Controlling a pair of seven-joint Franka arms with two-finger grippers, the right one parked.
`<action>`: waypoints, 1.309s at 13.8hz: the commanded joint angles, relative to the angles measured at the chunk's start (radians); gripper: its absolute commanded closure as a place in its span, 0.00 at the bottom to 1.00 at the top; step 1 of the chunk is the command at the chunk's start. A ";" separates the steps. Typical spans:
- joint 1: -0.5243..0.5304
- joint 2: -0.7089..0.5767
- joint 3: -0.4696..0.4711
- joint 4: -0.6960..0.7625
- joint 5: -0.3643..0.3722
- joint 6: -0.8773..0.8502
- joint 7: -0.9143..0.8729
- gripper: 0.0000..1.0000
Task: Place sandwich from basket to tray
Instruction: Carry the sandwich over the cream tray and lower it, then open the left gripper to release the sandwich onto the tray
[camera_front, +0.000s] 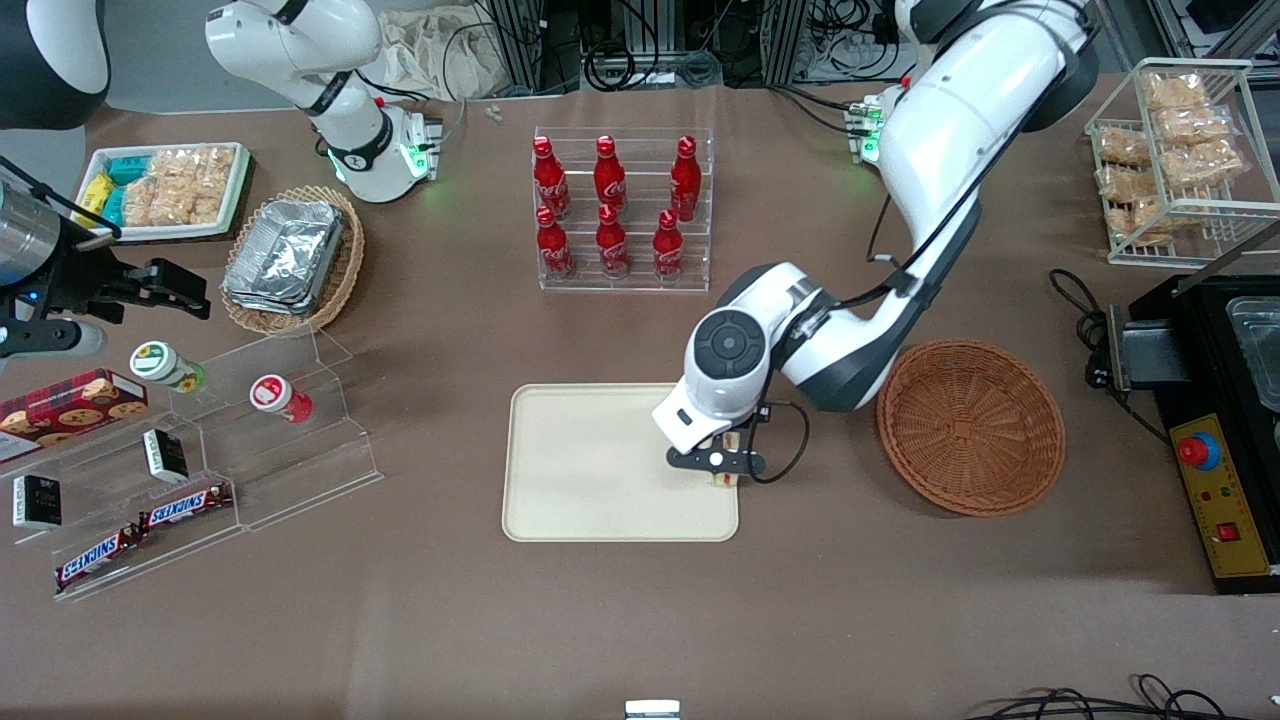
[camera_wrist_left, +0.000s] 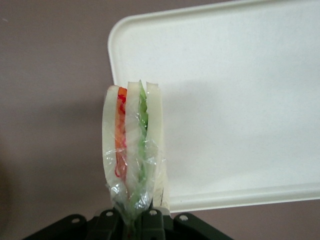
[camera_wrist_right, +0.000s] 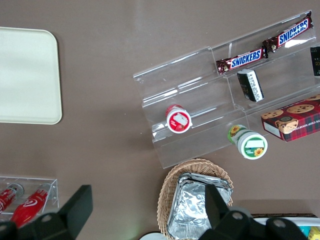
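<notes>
Now we hold the sandwich (camera_wrist_left: 132, 150) in the gripper (camera_front: 722, 468), whose two fingers are closed on its lower, wrapped end, so the wedge stands up from the jaws with its bread slices and the orange and green layers running lengthwise away from them. We are above the edge of the tray (camera_front: 590, 470) at the end toward the working arm, close to its corner nearest the front camera. In the wrist view the sandwich hangs just over the tray (camera_wrist_left: 240, 100) rim near one rounded corner, part of it over the cream surface and part over the brown table. The basket (camera_front: 970, 427) lies well apart, toward the working arm's end of the table, and we see nothing in it. So the relation that matters, in our judgement, is that the open middle of the tray lies toward the parked arm from the gripper; we should shift a little that way before lowering and letting go, otherwise the sandwich may land on the rim.
</notes>
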 joint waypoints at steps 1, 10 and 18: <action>-0.039 0.061 0.005 0.066 0.045 0.013 0.014 1.00; -0.030 0.063 0.003 0.075 0.029 -0.051 -0.023 0.01; 0.091 -0.213 0.000 0.168 -0.085 -0.384 0.024 0.01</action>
